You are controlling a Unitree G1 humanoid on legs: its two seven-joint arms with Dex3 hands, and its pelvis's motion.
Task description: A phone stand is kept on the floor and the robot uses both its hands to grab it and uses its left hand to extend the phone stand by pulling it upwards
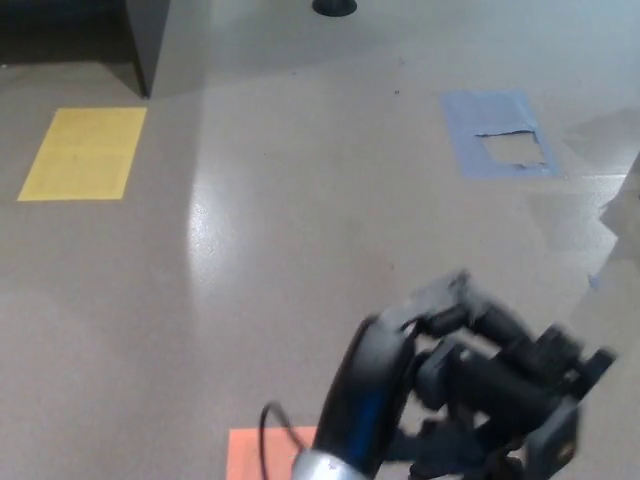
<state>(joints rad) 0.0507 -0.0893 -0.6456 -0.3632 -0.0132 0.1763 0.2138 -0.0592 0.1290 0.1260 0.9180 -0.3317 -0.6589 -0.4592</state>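
My left arm (365, 400) comes up from the bottom edge, and its black hand (480, 370) sits low at the bottom right, blurred by motion. The fingers look curled around the dark head of the phone stand (558, 435), whose holder plate shows just right of the hand. A bit of the stand's blue clamp (440, 462) peeks out under the hand. The stand's pole and feet are out of the picture. My right hand does not show.
On the grey floor lie a yellow patch (85, 150) at the far left, a blue tape square (497, 147) at the far right, and an orange patch (265, 455) by my arm. A dark cabinet corner (140, 40) and a round black base (335, 7) stand at the back.
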